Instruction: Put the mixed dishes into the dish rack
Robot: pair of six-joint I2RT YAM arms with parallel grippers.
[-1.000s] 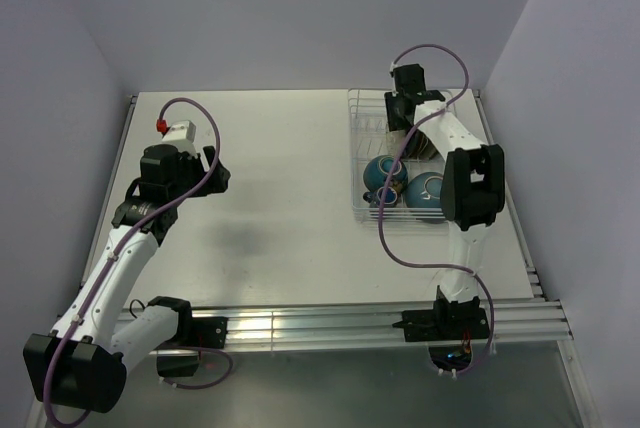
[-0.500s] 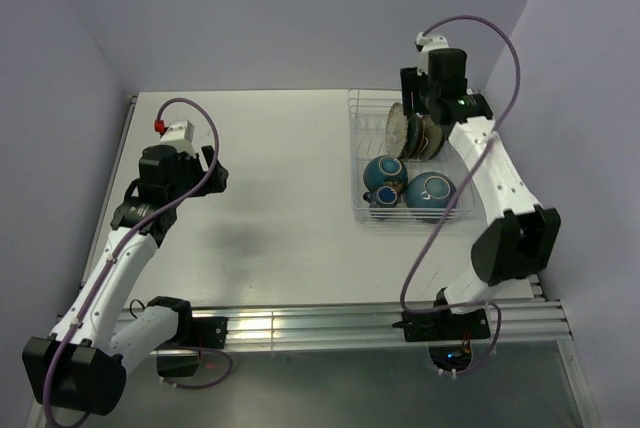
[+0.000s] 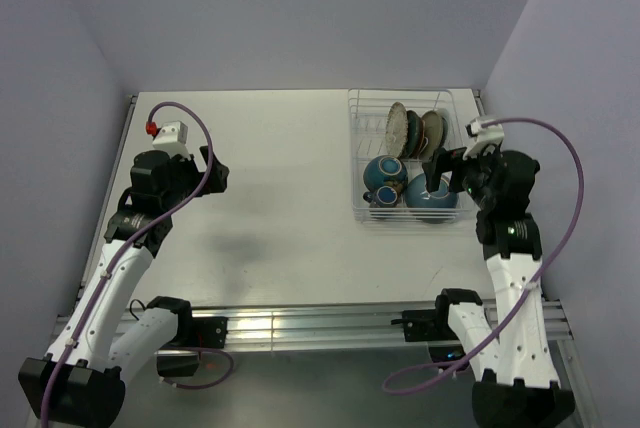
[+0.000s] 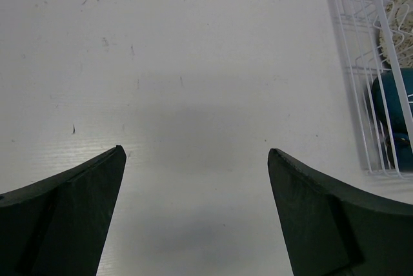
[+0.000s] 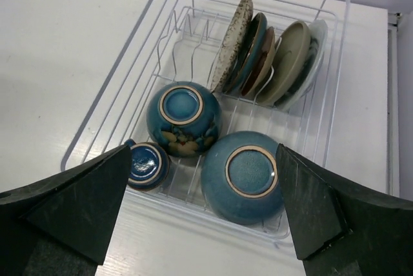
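Observation:
The white wire dish rack (image 3: 354,153) stands at the table's back right and holds the mixed dishes. Several plates (image 5: 258,50) stand upright in its far slots. Two teal-blue bowls (image 5: 184,118) (image 5: 248,173) and a small dark-blue mug (image 5: 145,165) lie upside down in its near part. My right gripper (image 5: 203,150) hangs open above the rack's near end with nothing between its fingers; the top view shows it (image 3: 440,164) at the rack's right side. My left gripper (image 4: 195,150) is open and empty over bare table, left of the rack (image 4: 361,63).
White walls close in the table at the back and on both sides. An aluminium rail (image 3: 320,323) runs along the near edge by the arm bases. No loose dishes show on the white tabletop (image 3: 270,178).
My right arm has drawn back from the rack's far end to its near right side, and its jaws have opened wide. The left jaws have widened a little; that arm barely moved.

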